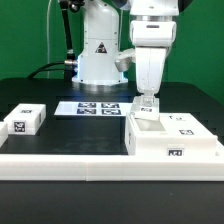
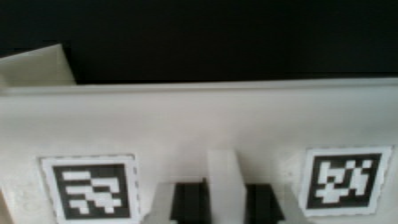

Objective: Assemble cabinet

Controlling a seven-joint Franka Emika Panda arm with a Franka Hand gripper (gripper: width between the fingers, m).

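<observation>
The large white cabinet box (image 1: 172,140) lies at the exterior view's right, with tags on its top and front. My gripper (image 1: 147,100) hangs straight down over the box's left end, shut on a small white tagged panel (image 1: 147,110) that lies tilted over the box's opening. In the wrist view the dark fingers (image 2: 185,203) sit on either side of the panel's thin white handle (image 2: 222,190). Below it a broad white face (image 2: 196,125) carries two tags. A small white tagged block (image 1: 25,121) lies at the exterior view's left.
The marker board (image 1: 97,107) lies flat in front of the robot base (image 1: 98,55). A long white rail (image 1: 90,165) edges the table's front. A pale panel corner (image 2: 36,68) shows against the black table in the wrist view.
</observation>
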